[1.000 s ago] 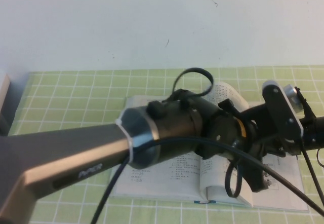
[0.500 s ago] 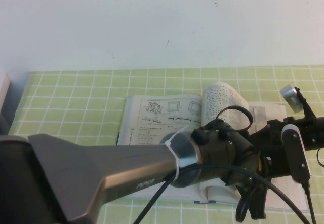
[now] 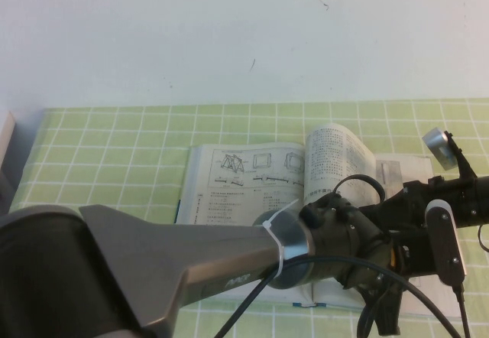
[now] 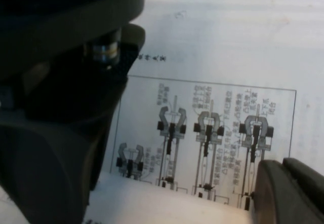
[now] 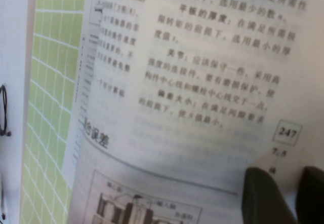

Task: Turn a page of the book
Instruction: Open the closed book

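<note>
The book (image 3: 229, 193) lies open on the green grid mat, its left page showing line diagrams. One page (image 3: 336, 154) stands lifted and curved above the spine. My left gripper (image 3: 382, 319) hangs low over the book's right front part. In the left wrist view its fingers (image 4: 286, 193) lie together, empty, just above a printed diagram page (image 4: 212, 57). My right arm (image 3: 466, 196) reaches in from the right, and its gripper is hidden behind the left wrist. In the right wrist view the right gripper (image 5: 287, 193) is open, with its fingertips (image 5: 263, 193) on the bulging text page (image 5: 212, 82) numbered 247.
The green grid mat (image 3: 114, 139) covers the table up to a white wall behind. A pale object (image 3: 4, 135) sits at the far left edge. The left arm's body (image 3: 153, 277) fills the front of the high view and crosses close to the right arm.
My left wrist has moved from over the book's middle toward the front right, uncovering the left page's diagrams. The lifted page now shows standing above the spine. The right arm has hardly moved.
</note>
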`<act>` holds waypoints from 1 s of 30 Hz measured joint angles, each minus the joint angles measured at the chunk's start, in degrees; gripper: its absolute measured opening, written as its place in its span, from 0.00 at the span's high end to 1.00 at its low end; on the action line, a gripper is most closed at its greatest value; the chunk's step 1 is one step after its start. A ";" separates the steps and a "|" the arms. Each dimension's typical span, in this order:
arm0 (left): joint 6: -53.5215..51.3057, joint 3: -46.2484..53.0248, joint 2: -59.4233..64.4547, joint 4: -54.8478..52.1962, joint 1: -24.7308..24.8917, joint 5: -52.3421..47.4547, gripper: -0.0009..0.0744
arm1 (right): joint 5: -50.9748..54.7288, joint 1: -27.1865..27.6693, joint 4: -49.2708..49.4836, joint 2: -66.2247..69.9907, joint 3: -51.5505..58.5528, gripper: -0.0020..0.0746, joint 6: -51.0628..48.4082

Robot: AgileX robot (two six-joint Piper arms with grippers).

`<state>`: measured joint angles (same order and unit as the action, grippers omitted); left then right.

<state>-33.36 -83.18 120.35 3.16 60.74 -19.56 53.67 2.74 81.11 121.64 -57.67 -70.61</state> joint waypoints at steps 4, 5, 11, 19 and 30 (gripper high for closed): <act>-0.42 -0.12 0.30 0.00 0.00 -0.32 0.99 | 0.09 0.00 0.00 0.00 0.00 0.75 -0.08; -0.53 -0.22 0.30 0.00 0.00 -0.47 0.99 | 0.09 0.00 0.00 0.00 0.00 0.75 -0.08; -0.78 -0.58 0.64 0.00 0.00 -1.50 0.99 | 0.13 0.00 0.00 0.00 0.00 0.76 -0.22; -1.08 -0.84 0.72 0.00 0.00 -1.98 0.99 | 1.16 0.00 -0.63 0.12 0.00 0.76 -0.22; -0.46 -0.94 0.76 0.00 0.00 -2.20 0.99 | 3.28 1.42 -4.01 0.12 0.00 0.84 -0.32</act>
<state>-33.82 -84.12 121.10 3.16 60.74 -21.76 56.94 4.16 77.10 121.76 -57.67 -70.93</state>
